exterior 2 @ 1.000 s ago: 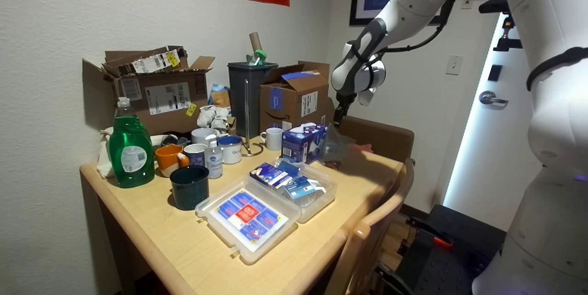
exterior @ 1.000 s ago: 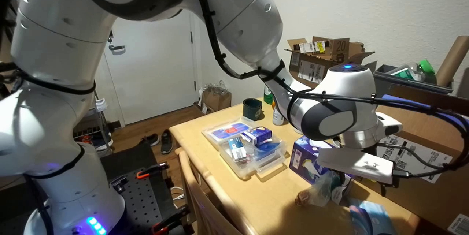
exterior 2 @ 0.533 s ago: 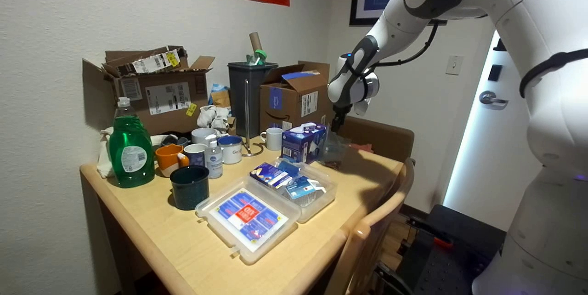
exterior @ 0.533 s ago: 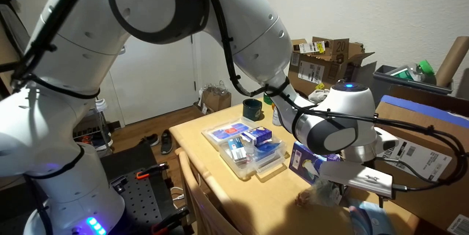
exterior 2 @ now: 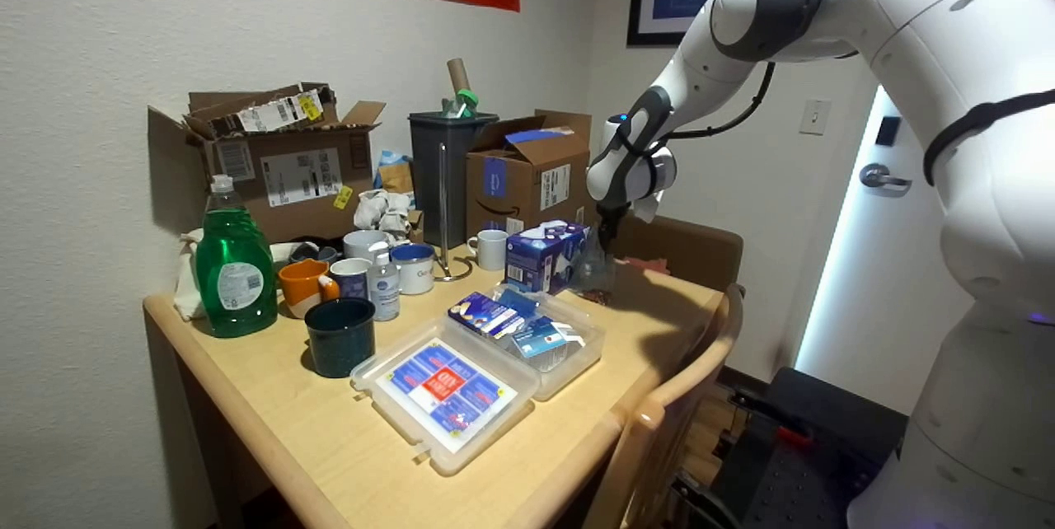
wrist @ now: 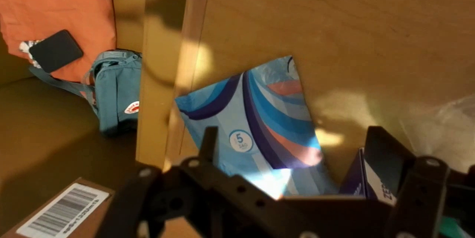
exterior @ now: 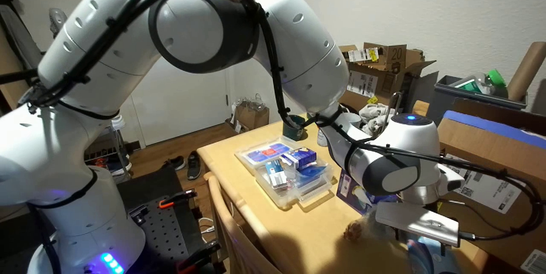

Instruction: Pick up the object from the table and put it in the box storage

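Observation:
The box storage, a shallow clear plastic container, lies open on the table in both exterior views (exterior: 273, 195) (exterior 2: 577, 368), with small blue and white packs inside. A light blue pouch (wrist: 241, 119) with purple and coral swirls lies on the table near its edge; it also shows in an exterior view (exterior: 435, 250). My gripper (wrist: 295, 138) is open, its fingers wide apart above the pouch, with nothing between them. In the exterior views my gripper (exterior 2: 608, 232) is low over the table's far end, beside a clear plastic bag (exterior 2: 595, 269); the camera housing partly hides it in one.
A purple-blue carton (exterior 2: 532, 261) stands close to the gripper; a purple box edge (wrist: 354, 180) shows by a finger. A large cardboard box (exterior 2: 527, 183) stands behind. Mugs, a dark green cup (exterior 2: 339, 335) and a green soap bottle (exterior 2: 235, 265) stand further along.
The arm has come down, bringing my open gripper lower toward the table beside the plastic bag. The container, carton and pouch have not moved.

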### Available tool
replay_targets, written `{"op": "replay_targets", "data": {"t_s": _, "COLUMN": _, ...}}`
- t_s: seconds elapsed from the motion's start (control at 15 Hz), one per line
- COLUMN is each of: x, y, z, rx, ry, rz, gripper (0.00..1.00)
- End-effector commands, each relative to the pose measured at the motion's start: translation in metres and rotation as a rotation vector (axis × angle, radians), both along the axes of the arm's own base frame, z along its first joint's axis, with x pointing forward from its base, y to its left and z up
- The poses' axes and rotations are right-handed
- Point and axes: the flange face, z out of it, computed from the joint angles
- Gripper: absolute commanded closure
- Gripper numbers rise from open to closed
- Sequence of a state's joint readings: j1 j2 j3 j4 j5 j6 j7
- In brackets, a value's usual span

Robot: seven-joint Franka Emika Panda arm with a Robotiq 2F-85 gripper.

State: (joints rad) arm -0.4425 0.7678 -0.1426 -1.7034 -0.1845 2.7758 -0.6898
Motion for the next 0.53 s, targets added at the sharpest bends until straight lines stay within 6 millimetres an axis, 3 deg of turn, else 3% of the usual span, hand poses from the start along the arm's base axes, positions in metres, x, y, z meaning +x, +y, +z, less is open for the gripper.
{"op": "replay_targets", "data": {"t_s": 0.0, "x": 0.008, "y": -0.007, "z": -0.017, "rx": 0.019, "ry": 0.039, "rz": 0.030, "gripper": 0.00}}
{"op": "replay_targets", "data": {"t_s": 0.4, "x": 0.014, "y": -0.013, "z": -0.037, "rx": 0.038, "ry": 0.072, "rz": 0.040, "gripper": 0.00}}
{"op": "replay_targets", "data": {"t_s": 0.47, "x": 0.015, "y": -0.014, "z": -0.038, "rx": 0.038, "ry": 0.075, "rz": 0.040, "gripper": 0.04}}
